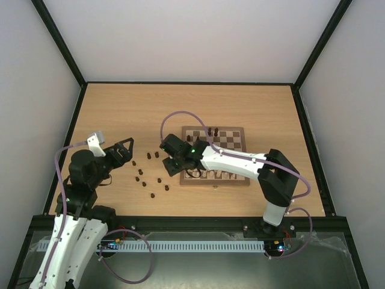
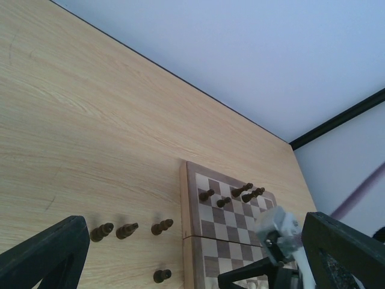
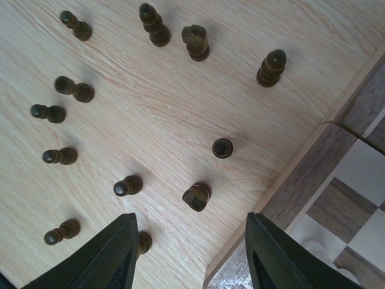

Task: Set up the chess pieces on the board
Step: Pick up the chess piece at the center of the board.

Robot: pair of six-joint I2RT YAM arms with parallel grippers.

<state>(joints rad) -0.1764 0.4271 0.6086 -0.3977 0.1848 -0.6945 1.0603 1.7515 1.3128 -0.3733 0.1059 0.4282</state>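
**Dark pieces mostly off the board, both grippers empty**

Top view first: the board (image 1: 231,139) sits right of centre on the table (image 1: 120,108). Most of the dark chess pieces (image 1: 145,184) are scattered on the wood just left of it, and a few stand along the board's upper rows. A row of light pieces (image 1: 219,175) runs along the bottom edge. The right gripper (image 1: 170,153) hangs over the board's left edge, next to the loose bunch. The left gripper (image 1: 127,152) is at the left side of that bunch, jaws spread.

Left wrist view: the left gripper (image 2: 195,223) is gaping wide with nothing in it. The board (image 2: 192,180) is at lower centre-right with four chess pieces (image 2: 223,201) on it, and four more stand on the table to its left.

Right wrist view: the right gripper (image 3: 191,223) has its jaws apart with nothing held, a dark piece by the left finger and the board's corner between them. About a dozen chess pieces (image 3: 197,195) are spread across the upper and left frame. The board (image 3: 313,174) edge cuts across the lower right.
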